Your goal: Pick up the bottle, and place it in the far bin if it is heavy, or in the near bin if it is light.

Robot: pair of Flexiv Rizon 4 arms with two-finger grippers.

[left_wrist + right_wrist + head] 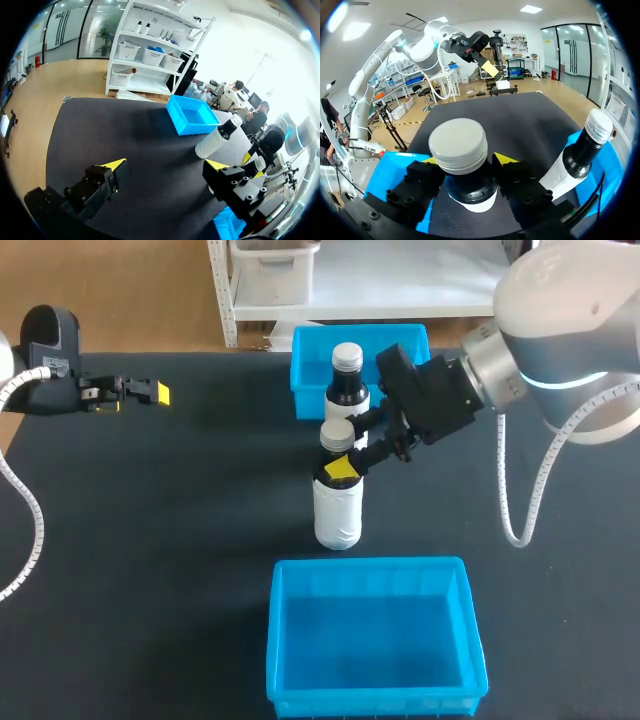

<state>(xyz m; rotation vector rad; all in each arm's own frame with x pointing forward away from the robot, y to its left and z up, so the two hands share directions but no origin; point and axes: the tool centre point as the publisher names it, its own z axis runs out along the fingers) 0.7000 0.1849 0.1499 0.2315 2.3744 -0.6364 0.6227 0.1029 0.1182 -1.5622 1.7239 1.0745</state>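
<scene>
Black tabletop (150,540), right pincer (346,452) closing on neck of the upright bottle (338,510) (between far bin (310,352) and near bin (282,640)), left pincer (165,165) released

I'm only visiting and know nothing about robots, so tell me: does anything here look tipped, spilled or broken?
Nothing stands out. The bottle stands upright on the table with the right end effector closing on its neck. A second bottle stands upright by the far bin, and nothing looks spilled or broken.
</scene>
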